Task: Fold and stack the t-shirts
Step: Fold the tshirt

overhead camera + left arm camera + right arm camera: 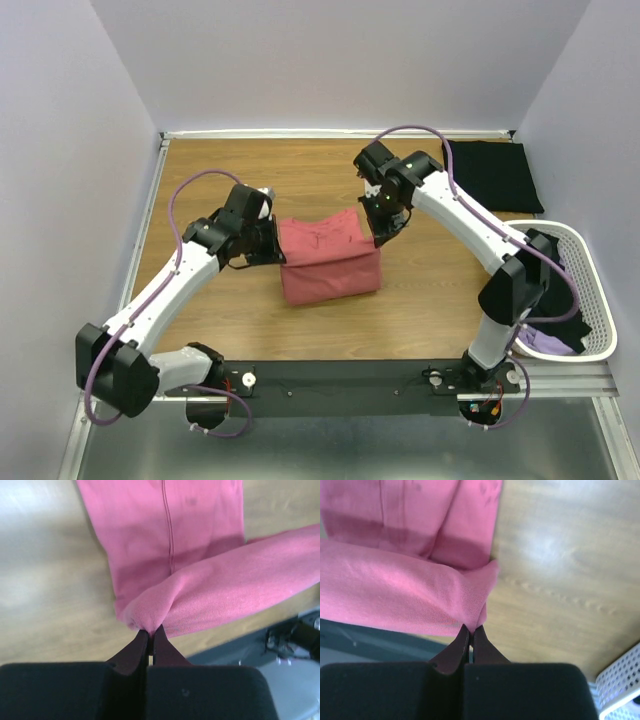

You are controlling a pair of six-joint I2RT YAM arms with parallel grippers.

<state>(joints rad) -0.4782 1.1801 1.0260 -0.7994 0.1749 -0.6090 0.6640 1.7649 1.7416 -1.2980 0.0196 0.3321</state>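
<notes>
Where the two arms are working, what is the surface, Inspector?

Noted as a wood-grain worktop, pale brown, with soft patches of glare in both wrist views. White rails edge it on the left and far sides. Plain pale walls close it in on three sides. At the near edge a black mounting bar carries both arm bases, with grey metal in front of it.

And the garments, where do they lie?

One coral-pink t-shirt sits at the centre of the worktop, between the arms. Its lower layer rests on the wood, and a fold of it is held up off the wood and spans between the two tools. One black t-shirt lies folded flat in the far right corner, well apart from the pink one. At the right edge, beside the right arm, stands a white slatted basket holding dark cloth and lilac cloth.

State of the tools?

Both are closed. The left tool has its fingers pinched together on the pink shirt's left edge. The right tool nips the right edge in the same way. Each wrist view shows pink cloth bunched at the fingertips.
</notes>
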